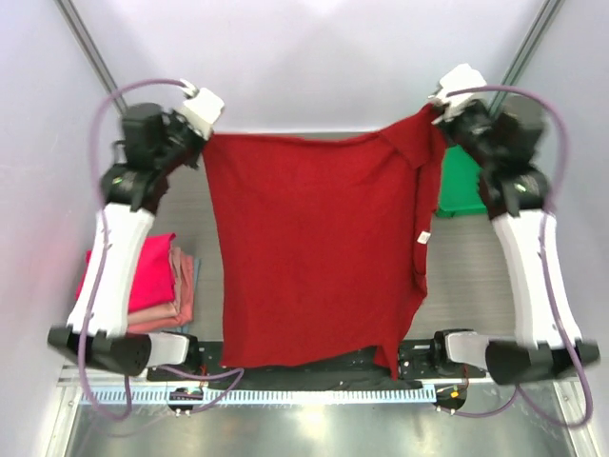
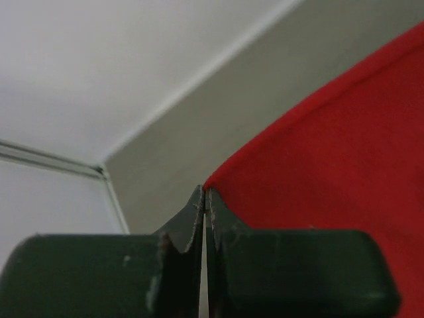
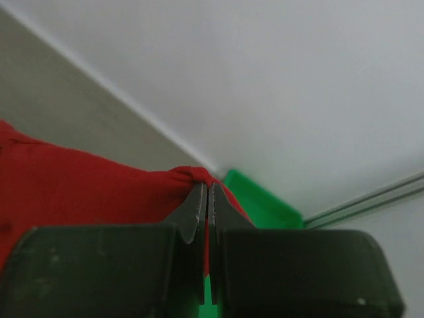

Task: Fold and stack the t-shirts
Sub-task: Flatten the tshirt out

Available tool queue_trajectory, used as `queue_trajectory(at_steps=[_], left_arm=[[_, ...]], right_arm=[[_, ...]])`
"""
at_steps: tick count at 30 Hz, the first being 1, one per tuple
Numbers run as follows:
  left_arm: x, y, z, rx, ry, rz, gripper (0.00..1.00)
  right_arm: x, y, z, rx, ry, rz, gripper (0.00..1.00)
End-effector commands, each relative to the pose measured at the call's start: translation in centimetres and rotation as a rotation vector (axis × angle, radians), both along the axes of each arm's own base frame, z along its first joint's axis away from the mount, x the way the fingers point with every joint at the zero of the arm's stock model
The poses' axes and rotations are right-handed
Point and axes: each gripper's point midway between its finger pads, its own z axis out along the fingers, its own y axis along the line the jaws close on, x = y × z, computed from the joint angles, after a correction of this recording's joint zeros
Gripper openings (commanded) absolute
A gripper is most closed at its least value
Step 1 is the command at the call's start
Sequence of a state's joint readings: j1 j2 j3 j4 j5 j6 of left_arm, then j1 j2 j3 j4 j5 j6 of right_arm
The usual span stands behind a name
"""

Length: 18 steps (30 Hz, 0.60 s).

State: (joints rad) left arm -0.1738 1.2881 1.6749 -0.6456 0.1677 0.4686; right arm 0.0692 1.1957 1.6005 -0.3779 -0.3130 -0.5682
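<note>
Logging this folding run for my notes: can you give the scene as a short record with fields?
shirt in work: crimson t-shirt, spread wide, held by its two far corners
left tool: shut on the far left corner
right tool: shut on the far right corner, cloth bunched there
folded stack: pink shirts, magenta on top, near left beside the left arm
green tray: far right, partly hidden by the shirt
fold state: crimson shirt not yet folded

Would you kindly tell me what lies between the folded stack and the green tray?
The red shirt, held spread by the left tool and the right tool, fills that stretch; the top view shows it.
</note>
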Motion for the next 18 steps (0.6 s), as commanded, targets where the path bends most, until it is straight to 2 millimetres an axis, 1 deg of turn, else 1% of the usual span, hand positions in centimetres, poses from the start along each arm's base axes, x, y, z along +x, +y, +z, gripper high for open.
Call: queue_trajectory(at_steps=[1,2,3,4,5,6,7,8,9,10,11,12,13,14,15,16,17,18], left_arm=[[2.4,0.1,-5.0,0.063,0.076,-0.002,0.0],[2.9,0.0,-7.6,0.077,0.131,-0.008,0.0],[4.3,-0.3,-10.4,0.084,0.189,-0.012,0.0],[4.9,-0.3,-12.3,0.091,0.232,-0.014,0.0],[5.8,-0.5,-13.9,0.102,0.266,-0.017,0.0],[7.1,-0.6,-16.9,0.113,0.335,-0.01,0.0],[8.0,-0.6,-18.4,0.116,0.368,-0.005,0.0],[9.2,-0.8,-18.4,0.117,0.366,0.003,0.0],[10.9,-0.4,-21.3,0.136,0.424,0.04,0.0],[12.6,-0.5,-20.3,0.119,0.395,0.066,0.0],[13.7,-0.3,-20.7,0.124,0.396,0.086,0.0],[15.1,0.2,-21.1,0.144,0.383,0.122,0.0],[17.0,0.3,-21.8,0.153,0.373,0.141,0.0],[18.1,0.5,-22.4,0.167,0.369,0.161,0.0],[19.1,0.7,-22.7,0.179,0.362,0.17,0.0],[20.6,0.9,-23.6,0.195,0.36,0.192,0.0],[21.3,0.9,-24.0,0.201,0.357,0.199,0.0],[22.0,1.0,-24.0,0.203,0.35,0.21,0.0]], right_arm=[[3.5,1.5,-6.7,0.005,0.148,0.073,0.02],[4.9,2.3,-9.8,-0.004,0.218,0.097,0.02],[5.5,2.9,-11.8,-0.016,0.261,0.118,0.02],[6.2,3.2,-14.8,-0.027,0.324,0.128,0.02],[7.4,3.6,-18.0,-0.042,0.392,0.14,0.02],[8.1,4.0,-20.1,-0.046,0.439,0.154,0.02],[8.9,4.2,-21.6,-0.053,0.468,0.162,0.02],[9.6,4.4,-22.9,-0.061,0.494,0.167,0.02],[11.8,4.5,-25.7,-0.065,0.549,0.162,0.02],[12.9,4.5,-26.6,-0.063,0.567,0.152,0.02],[14.4,4.5,-27.9,-0.057,0.59,0.137,0.01],[16.9,4.7,-28.9,-0.032,0.609,0.118,0.01],[18.3,4.4,-30.0,-0.029,0.626,0.088,0.01],[19.5,4.5,-30.3,-0.02,0.626,0.079,0.01],[21.6,4.6,-31.5,-0.003,0.637,0.067,0.01],[22.5,4.7,-32.1,0.001,0.64,0.069,0.01],[23.3,4.9,-32.4,0.004,0.64,0.068,0.02],[24.7,5.1,-31.6,0.005,0.609,0.064,0.05]])
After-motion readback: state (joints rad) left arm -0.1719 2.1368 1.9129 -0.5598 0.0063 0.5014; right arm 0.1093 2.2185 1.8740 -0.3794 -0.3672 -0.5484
